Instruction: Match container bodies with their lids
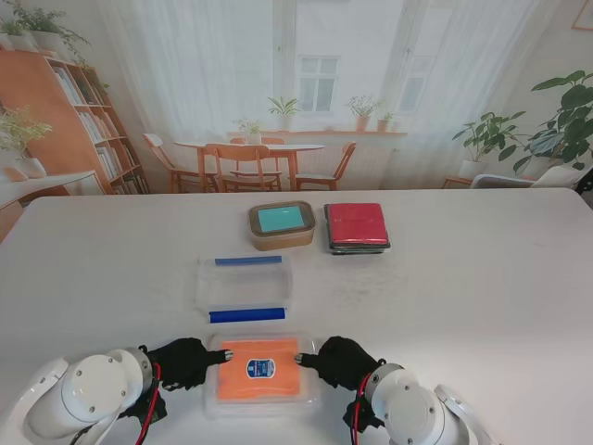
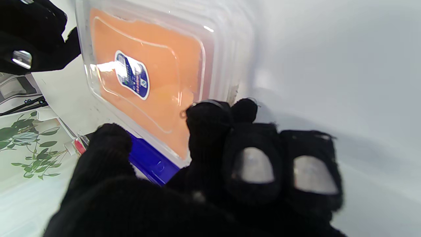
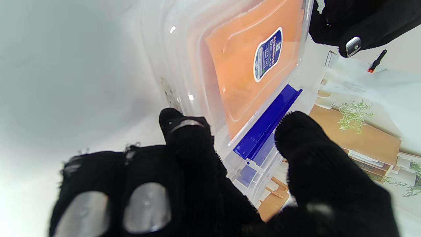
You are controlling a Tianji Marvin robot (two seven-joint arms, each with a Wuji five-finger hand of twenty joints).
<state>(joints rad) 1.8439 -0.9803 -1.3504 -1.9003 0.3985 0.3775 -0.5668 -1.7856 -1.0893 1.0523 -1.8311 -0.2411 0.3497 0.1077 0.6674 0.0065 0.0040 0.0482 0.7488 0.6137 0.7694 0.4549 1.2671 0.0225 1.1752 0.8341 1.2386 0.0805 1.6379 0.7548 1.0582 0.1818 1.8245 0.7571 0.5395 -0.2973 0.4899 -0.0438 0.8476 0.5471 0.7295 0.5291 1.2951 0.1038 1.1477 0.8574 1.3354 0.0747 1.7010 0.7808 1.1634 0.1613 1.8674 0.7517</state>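
A clear box with an orange sheet and a blue sticker (image 1: 259, 369) sits close to me at the table's front. My left hand (image 1: 185, 362) presses its fingers on the box's left edge, and my right hand (image 1: 341, 362) grips the right edge. In the left wrist view the orange sheet (image 2: 144, 75) lies past my curled left hand (image 2: 230, 164). In the right wrist view the same sheet (image 3: 250, 65) shows beyond my right hand (image 3: 197, 171). Just beyond it lies a clear lid with blue clips (image 1: 245, 287).
Farther from me stand a tan container with a teal lid (image 1: 281, 224) and, to its right, a dark container with a red lid (image 1: 357, 226). The white table (image 1: 482, 297) spreads wide on both sides.
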